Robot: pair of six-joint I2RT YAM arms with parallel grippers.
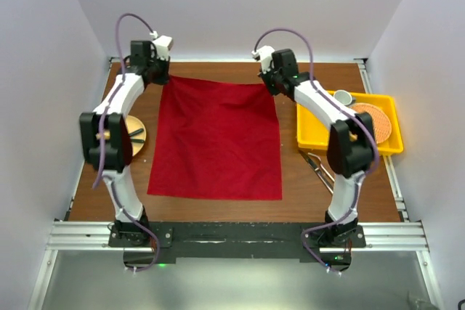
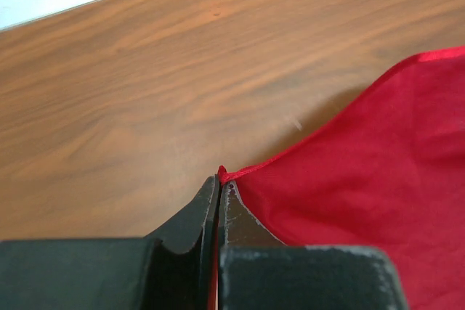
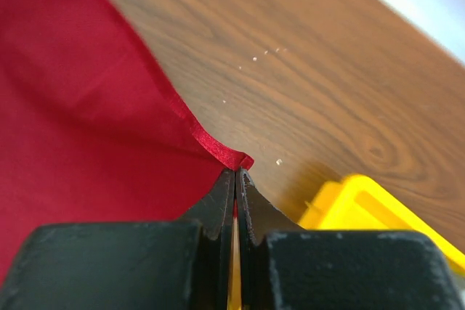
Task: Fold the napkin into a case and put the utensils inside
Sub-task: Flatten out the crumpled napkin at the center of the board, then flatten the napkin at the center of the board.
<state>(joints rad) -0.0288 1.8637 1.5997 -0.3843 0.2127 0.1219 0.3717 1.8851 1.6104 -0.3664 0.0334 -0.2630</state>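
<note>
On the tabletop, the napkin is seen spread out mid-frame, its upper corners clamped in the air by the left tool and right tool. Laying it flat is judged due: both corners let go near the far edge.

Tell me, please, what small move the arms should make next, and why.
Probably open both pincers and let the far corners drop, so the napkin lies flat. The left pincer and right pincer are each shut on a far corner of the napkin, which is spread out with its far edge still in the air, so laying it down seems due.
</note>
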